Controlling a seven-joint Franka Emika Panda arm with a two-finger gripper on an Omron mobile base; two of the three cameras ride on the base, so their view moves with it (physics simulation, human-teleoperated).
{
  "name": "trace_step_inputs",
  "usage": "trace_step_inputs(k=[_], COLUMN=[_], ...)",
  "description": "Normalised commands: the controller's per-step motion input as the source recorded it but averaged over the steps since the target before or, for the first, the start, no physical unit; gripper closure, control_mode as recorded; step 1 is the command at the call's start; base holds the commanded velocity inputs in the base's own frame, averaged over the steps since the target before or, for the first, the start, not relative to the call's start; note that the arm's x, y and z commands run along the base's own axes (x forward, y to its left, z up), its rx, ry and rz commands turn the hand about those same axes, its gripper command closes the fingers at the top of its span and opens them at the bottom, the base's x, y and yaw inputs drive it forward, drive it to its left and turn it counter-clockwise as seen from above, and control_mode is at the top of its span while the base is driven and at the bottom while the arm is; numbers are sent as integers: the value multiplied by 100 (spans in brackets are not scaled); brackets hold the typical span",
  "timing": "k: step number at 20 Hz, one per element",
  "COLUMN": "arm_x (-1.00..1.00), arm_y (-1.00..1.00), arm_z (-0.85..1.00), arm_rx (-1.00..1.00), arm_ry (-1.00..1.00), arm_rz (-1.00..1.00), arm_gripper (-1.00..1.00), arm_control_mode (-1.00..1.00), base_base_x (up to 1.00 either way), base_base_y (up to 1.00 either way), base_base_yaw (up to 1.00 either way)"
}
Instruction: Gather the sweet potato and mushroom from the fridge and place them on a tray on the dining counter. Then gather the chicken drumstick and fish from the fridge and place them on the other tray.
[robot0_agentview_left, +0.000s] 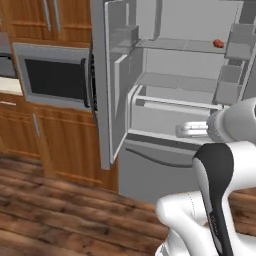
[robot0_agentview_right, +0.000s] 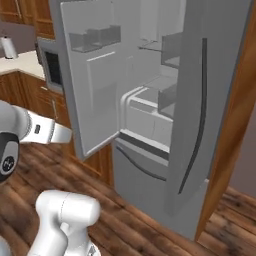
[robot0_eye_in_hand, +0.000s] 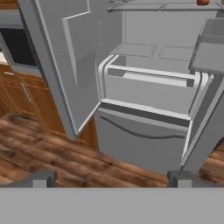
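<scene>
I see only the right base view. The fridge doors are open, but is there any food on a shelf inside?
Observer: Yes. The left base view shows a small red-orange item on the upper shelf, toward its right end.
Operator: I cannot see the gripper. Is it open?
Observer: In the hand view the gripper is open, its fingertips far apart with nothing between them.
Operator: What is it facing?
Observer: The fridge interior, above the closed bottom drawer.
</scene>
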Motion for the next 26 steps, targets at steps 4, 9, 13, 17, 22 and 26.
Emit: trace_step_inputs(k=[4,9,13,17,22,26], arm_x=[0,0,0,0,0,0], arm_y=[0,0,0,0,0,0], arm_z=[0,0,0,0,0,0], arm_rx=[0,0,0,0,0,0], arm_ry=[0,0,0,0,0,0], arm_rz=[0,0,0,0,0,0], arm_gripper=[-100,-100,-100,-100,-100,-100], arm_control_mode=[100,100,100,100,100,100], base_base_x=[58,52,57,54,61,56], base_base_y=[15,3,31,32,48,36], base_base_yaw=[-30,-35,-35,-33,-33,-26])
